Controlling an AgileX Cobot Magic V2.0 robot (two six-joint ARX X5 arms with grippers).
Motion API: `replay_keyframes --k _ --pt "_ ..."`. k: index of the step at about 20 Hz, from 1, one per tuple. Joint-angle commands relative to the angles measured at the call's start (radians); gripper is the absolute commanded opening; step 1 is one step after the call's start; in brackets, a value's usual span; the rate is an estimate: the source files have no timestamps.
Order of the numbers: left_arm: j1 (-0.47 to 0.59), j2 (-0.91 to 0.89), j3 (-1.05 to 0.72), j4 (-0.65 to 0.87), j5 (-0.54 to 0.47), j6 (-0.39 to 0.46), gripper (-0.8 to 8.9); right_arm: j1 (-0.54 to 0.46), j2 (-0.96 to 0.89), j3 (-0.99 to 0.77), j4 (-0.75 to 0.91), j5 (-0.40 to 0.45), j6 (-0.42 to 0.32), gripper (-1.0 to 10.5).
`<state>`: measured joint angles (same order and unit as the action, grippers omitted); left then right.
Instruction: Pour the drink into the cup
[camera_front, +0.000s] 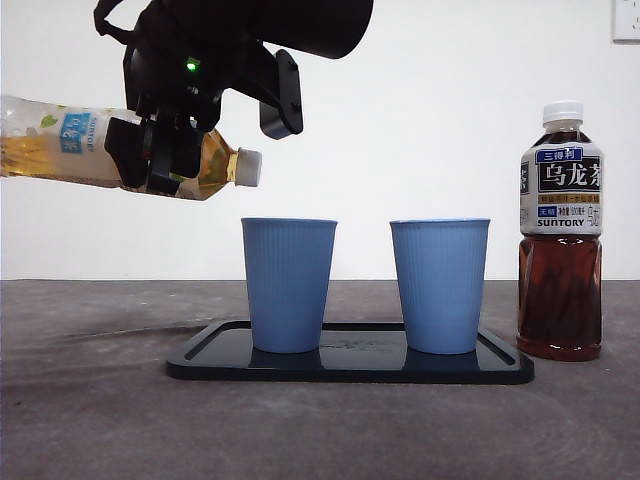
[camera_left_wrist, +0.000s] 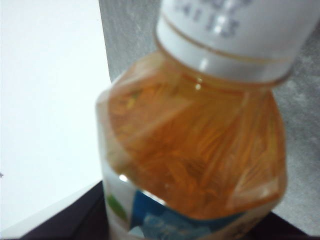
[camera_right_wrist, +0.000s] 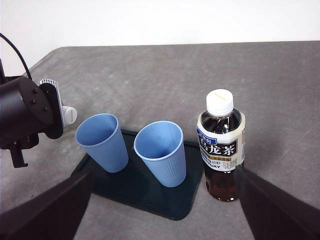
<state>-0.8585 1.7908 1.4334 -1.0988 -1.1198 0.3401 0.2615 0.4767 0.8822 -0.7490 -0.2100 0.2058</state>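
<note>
My left gripper (camera_front: 165, 150) is shut on a clear bottle of pale amber drink (camera_front: 60, 145), held high and tipped almost level. Its white cap (camera_front: 247, 167) is still on and points toward the left blue cup (camera_front: 288, 285), a little above and left of that rim. Up close in the left wrist view, the bottle (camera_left_wrist: 200, 150) fills the picture. A second blue cup (camera_front: 440, 285) stands to the right. Both cups (camera_right_wrist: 102, 142) (camera_right_wrist: 161, 152) look empty from above. My right gripper (camera_right_wrist: 165, 220) waits open, back from the cups.
The cups stand on a black tray (camera_front: 350, 368). A capped bottle of dark oolong tea (camera_front: 560, 240) stands upright on the grey table just right of the tray. The left arm (camera_right_wrist: 25, 117) hangs over the tray's left end.
</note>
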Motion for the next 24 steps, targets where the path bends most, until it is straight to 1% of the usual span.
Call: replay_keyframes --k 1,5,9,12,14,17,19,22,24 --pt "-0.013 0.015 0.032 0.013 -0.042 0.018 1.81 0.005 0.005 0.008 -0.001 -0.003 -0.004 4.5" --pt "-0.014 0.015 0.032 0.029 -0.042 0.021 1.82 0.005 0.005 0.008 -0.015 -0.003 -0.004 4.5" --pt "-0.014 0.015 0.032 0.036 -0.042 -0.006 1.82 0.004 0.005 0.008 -0.022 -0.003 -0.005 4.5" --pt "-0.013 0.014 0.032 0.038 -0.042 -0.041 1.83 0.004 0.005 0.008 -0.022 -0.003 -0.005 4.5" --pt "-0.011 0.014 0.032 0.036 -0.041 -0.094 1.83 0.005 0.005 0.008 -0.024 -0.003 -0.005 4.5" --pt "-0.003 0.007 0.032 0.010 -0.027 -0.199 1.83 0.005 0.003 0.008 -0.031 -0.003 -0.007 4.5" --pt "0.002 -0.004 0.032 -0.019 0.019 -0.285 1.83 0.005 0.003 0.008 -0.035 -0.003 -0.014 4.5" --pt "0.019 -0.039 0.032 -0.039 0.088 -0.391 1.83 0.008 0.003 0.008 -0.037 -0.003 -0.016 4.5" --pt "0.029 -0.069 0.032 -0.035 0.122 -0.445 1.83 0.012 0.003 0.008 -0.037 -0.003 -0.017 4.5"
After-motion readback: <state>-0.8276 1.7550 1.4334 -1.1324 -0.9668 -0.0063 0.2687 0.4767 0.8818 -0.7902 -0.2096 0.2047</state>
